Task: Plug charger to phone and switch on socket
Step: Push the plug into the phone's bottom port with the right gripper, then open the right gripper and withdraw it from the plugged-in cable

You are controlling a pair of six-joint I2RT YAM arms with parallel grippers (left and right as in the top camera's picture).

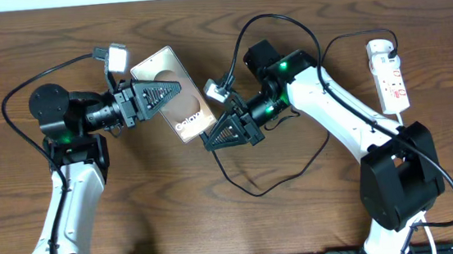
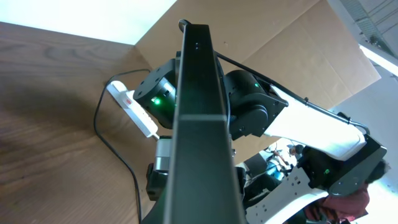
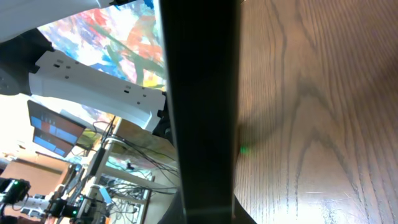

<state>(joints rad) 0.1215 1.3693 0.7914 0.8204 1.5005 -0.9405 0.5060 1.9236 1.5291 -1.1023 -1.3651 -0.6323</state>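
Observation:
The phone [image 1: 188,114], brownish with white "Galaxy" lettering, is held off the table between the arms. My left gripper [image 1: 175,89] is shut on its upper left part. In the left wrist view the phone [image 2: 199,124] shows edge-on as a dark bar. My right gripper [image 1: 209,141] sits against the phone's lower end, where the thin black charger cable [image 1: 257,192] ends. A dark bar [image 3: 202,93] fills the right wrist view and hides the jaws. The white socket [image 1: 389,76] lies at the far right and also shows in the left wrist view [image 2: 130,106].
The charger cable loops over the table below the right arm and runs up toward the socket. A white cord leaves the socket near the right arm's base [image 1: 400,182]. A cardboard sheet [image 2: 298,56] stands beyond the table.

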